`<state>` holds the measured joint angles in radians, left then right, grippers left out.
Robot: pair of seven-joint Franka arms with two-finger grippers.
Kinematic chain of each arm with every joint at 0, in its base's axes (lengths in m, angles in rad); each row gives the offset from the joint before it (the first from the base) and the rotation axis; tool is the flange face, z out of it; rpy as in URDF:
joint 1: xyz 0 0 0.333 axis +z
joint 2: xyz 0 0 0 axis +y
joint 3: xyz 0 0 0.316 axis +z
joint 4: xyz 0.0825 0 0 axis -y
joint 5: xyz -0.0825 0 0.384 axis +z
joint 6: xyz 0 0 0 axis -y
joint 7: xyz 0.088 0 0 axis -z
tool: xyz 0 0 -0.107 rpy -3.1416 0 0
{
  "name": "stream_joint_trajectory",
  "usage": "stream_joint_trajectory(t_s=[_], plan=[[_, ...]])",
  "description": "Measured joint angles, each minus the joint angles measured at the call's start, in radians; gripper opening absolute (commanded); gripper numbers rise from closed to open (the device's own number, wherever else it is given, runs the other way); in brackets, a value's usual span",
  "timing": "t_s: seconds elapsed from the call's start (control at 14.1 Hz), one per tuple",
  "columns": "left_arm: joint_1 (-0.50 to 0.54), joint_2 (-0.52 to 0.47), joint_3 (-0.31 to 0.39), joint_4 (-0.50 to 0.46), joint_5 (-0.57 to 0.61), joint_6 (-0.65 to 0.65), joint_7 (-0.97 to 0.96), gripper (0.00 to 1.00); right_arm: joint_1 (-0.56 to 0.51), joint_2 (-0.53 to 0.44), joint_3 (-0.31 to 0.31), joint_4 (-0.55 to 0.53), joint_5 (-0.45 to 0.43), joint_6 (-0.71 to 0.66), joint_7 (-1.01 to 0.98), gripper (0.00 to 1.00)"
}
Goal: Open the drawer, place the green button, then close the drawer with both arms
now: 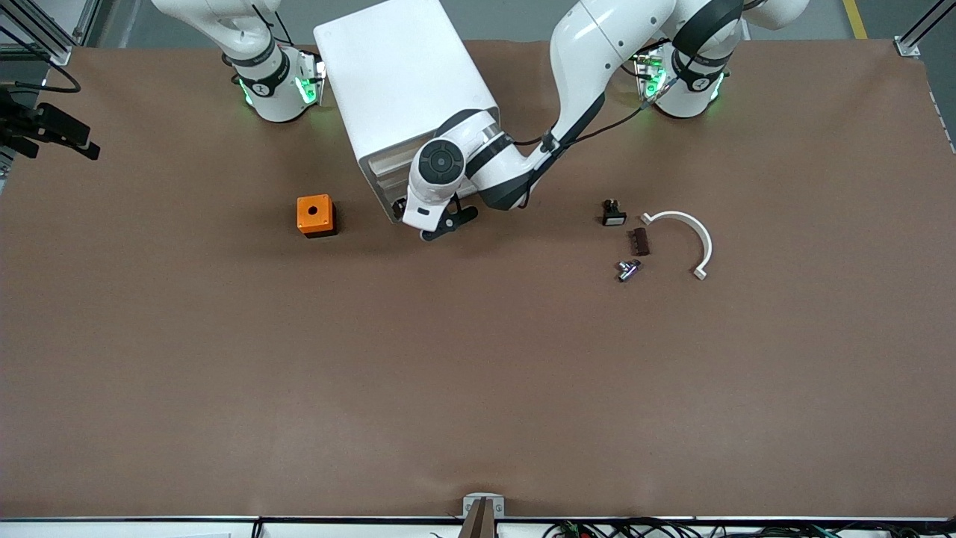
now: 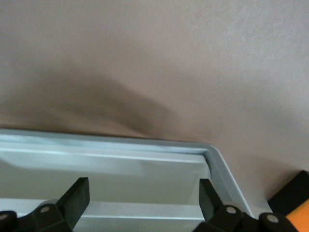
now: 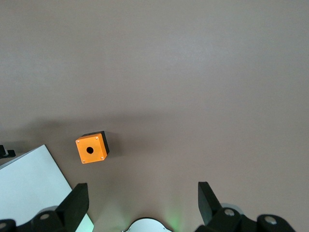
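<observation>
The white drawer cabinet (image 1: 403, 90) stands between the two arm bases, and its front (image 1: 382, 178) faces the front camera. My left gripper (image 1: 427, 223) is low at that front, open and empty. In the left wrist view its fingers (image 2: 77, 195) are wide apart around the drawer's pale grey ledges (image 2: 145, 164). I cannot tell if the drawer is pulled out. The tiny button (image 1: 627, 270) lies on the table toward the left arm's end. My right gripper (image 3: 142, 198) is open and empty, high over the table, and is at the left edge of the front view.
An orange box with a round hole (image 1: 315, 215) sits beside the cabinet toward the right arm's end; it also shows in the right wrist view (image 3: 91, 148). A black button with a white face (image 1: 613, 214), a brown block (image 1: 640, 241) and a white arc (image 1: 686, 233) lie near the tiny button.
</observation>
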<state>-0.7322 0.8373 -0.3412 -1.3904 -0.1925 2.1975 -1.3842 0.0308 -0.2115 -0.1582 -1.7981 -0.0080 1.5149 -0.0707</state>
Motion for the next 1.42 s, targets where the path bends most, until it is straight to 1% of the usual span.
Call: stream_joint_trajectory(t_s=[0.21, 0.43, 0.5, 0.64, 0.71, 0.78, 0.85, 0.92, 1.07, 1.14, 1.28, 1.42], plan=[[0.007, 0.000, 0.006, -0.001, -0.047, -0.001, 0.000, 1.00, 0.007, 0.000, 0.002, 0.000, 0.000, 0.000, 0.000, 1.00], [0.014, 0.000, 0.006, -0.002, -0.066, -0.001, -0.004, 1.00, 0.006, -0.006, 0.007, 0.000, 0.001, -0.001, 0.000, 1.00], [0.021, -0.002, 0.007, 0.001, -0.067, 0.000, -0.012, 1.00, -0.007, -0.008, 0.026, 0.000, 0.001, -0.001, 0.000, 1.00], [0.068, -0.015, 0.008, 0.008, -0.037, 0.002, -0.012, 1.00, -0.065, -0.012, 0.109, 0.000, 0.001, -0.002, 0.000, 1.00], [0.107, -0.029, 0.008, 0.012, -0.005, 0.002, -0.012, 1.00, -0.077, -0.015, 0.133, 0.000, 0.000, -0.002, 0.002, 1.00], [0.153, -0.049, 0.008, 0.016, 0.023, 0.001, -0.012, 1.00, -0.079, -0.018, 0.143, 0.000, 0.000, -0.002, 0.004, 1.00], [0.199, -0.074, 0.008, 0.019, 0.046, -0.006, -0.010, 1.00, -0.081, -0.019, 0.142, 0.000, 0.000, -0.002, 0.004, 1.00], [0.242, -0.105, 0.008, 0.022, 0.080, -0.040, -0.008, 1.00, -0.082, -0.020, 0.134, 0.000, -0.001, -0.002, 0.004, 1.00], [0.320, -0.180, 0.006, 0.029, 0.191, -0.161, -0.004, 1.00, -0.079, -0.020, 0.101, -0.001, -0.001, -0.002, -0.001, 1.00], [0.348, -0.217, 0.004, 0.029, 0.226, -0.199, 0.000, 1.00, -0.077, -0.020, 0.086, -0.001, -0.001, -0.002, -0.005, 1.00], [0.389, -0.278, 0.005, 0.026, 0.253, -0.276, 0.048, 1.00, -0.058, -0.020, 0.060, -0.002, -0.001, -0.002, -0.006, 1.00], [0.438, -0.321, 0.005, 0.025, 0.256, -0.361, 0.169, 1.00, -0.036, -0.020, 0.037, -0.003, -0.001, -0.002, -0.006, 1.00]])
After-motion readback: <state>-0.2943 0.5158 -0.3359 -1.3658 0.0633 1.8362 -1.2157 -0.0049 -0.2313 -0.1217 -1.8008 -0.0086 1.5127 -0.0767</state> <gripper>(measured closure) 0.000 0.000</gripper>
